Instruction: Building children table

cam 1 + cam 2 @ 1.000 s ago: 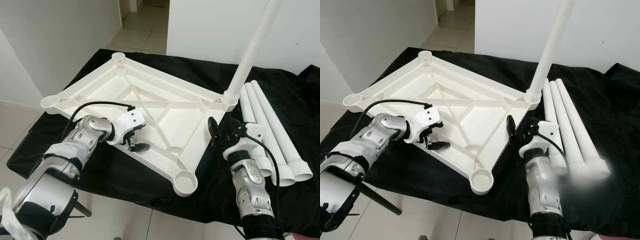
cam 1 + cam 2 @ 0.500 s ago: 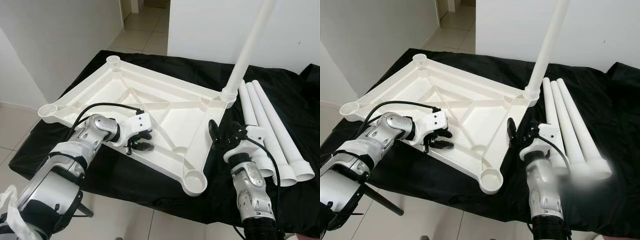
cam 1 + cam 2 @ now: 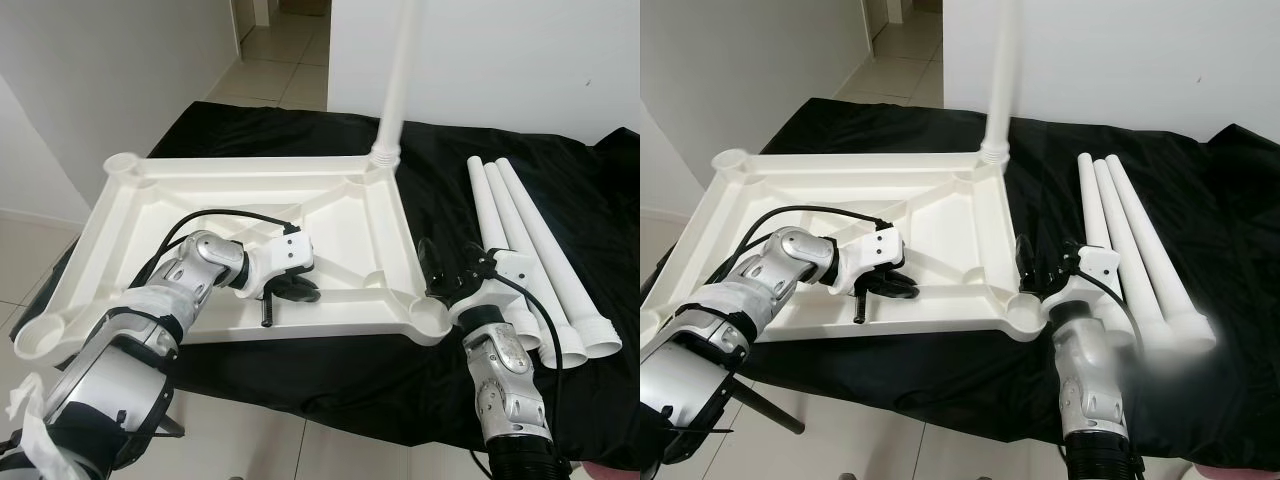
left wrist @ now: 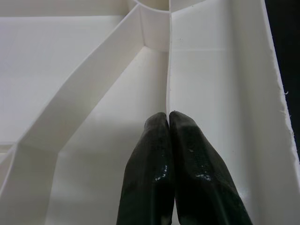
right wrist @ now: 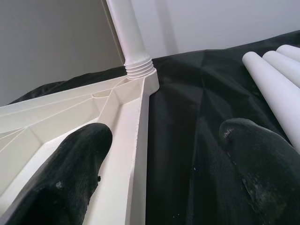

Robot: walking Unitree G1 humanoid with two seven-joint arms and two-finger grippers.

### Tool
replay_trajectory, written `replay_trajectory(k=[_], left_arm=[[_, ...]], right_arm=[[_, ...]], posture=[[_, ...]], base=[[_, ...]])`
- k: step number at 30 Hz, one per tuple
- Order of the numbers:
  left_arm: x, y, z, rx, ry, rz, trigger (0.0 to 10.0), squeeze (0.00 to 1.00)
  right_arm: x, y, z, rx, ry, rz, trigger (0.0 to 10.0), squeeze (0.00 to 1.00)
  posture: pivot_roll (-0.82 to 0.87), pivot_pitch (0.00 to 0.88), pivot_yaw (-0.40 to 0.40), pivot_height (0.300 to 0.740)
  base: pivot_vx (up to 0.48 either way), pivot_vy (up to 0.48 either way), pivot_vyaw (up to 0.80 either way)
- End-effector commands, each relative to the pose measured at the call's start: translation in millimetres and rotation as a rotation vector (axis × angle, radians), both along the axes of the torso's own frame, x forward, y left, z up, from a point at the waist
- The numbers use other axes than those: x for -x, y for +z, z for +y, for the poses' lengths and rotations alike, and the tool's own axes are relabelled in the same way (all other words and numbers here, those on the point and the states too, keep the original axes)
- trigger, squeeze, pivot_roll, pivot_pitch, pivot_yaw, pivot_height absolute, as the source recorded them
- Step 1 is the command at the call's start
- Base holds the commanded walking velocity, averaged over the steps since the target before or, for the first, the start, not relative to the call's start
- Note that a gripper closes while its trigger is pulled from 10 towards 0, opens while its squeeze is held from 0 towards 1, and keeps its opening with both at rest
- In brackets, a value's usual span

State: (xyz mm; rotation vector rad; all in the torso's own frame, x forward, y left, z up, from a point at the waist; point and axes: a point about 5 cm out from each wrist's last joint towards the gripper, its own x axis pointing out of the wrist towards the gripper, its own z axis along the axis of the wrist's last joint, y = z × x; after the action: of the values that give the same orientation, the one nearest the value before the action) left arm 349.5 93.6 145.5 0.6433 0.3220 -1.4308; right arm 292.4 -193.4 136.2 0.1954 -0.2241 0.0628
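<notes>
Tabletop (image 3: pixel 200 200) lies upside down on the black-draped desk (image 3: pixel 560 180), one leg (image 3: pixel 400 70) standing in its far right corner socket. Left gripper (image 3: pixel 290 292) rests inside it, jaws pressed together on a rib. Right gripper (image 3: pixel 450 275) sits by the near right corner, jaws spread. Three loose legs (image 3: pixel 530 260) lie to the right.

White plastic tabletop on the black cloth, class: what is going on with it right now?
A humanoid robot is assembling a children's table. The tabletop lies upside down on a black cloth, with one leg already standing in a far corner socket. The left gripper, fingers shut, presses against a rib inside the tabletop. The right gripper, fingers open, straddles the tabletop's right edge near the nearest corner. Three loose legs lie side by side on the cloth to the right.
</notes>
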Motion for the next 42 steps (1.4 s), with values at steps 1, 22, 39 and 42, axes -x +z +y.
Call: replay_trajectory(k=[1, 22, 39, 42], left_arm=[[6.4, -18, 5.1, -0.033, 0.02, 0.061, 10.0, 0.0], [8.5, 30, 4.9, 0.285, 0.056, -0.023, 10.0, 0.0], [20.4, 63, -5.7, 0.748, 0.446, -0.1, 10.0, 0.0], [18.0, 66, -7.0, 0.797, 0.53, -0.117, 10.0, 0.0]], right_arm=[[1.4, -1, -0.1, -0.006, -0.009, 0.001, 10.0, 0.0], [-1.4, 7, -10.7, -0.02, -0.159, -0.042, 10.0, 0.0], [-5.9, 2, 2.0, 0.027, -0.205, 0.007, 10.0, 0.0], [-5.7, 3, 4.8, 0.048, -0.218, 0.006, 10.0, 0.0]], posture=[[-0.04, 0.089, 0.037, 0.74], [-0.03, 0.106, 0.044, 0.74], [0.0, 0.134, 0.018, 0.74], [0.0, 0.139, 0.015, 0.74]], base=[[0.0, 0.0, 0.0], [0.0, 0.0, 0.0], [0.0, 0.0, 0.0], [0.0, 0.0, 0.0]])
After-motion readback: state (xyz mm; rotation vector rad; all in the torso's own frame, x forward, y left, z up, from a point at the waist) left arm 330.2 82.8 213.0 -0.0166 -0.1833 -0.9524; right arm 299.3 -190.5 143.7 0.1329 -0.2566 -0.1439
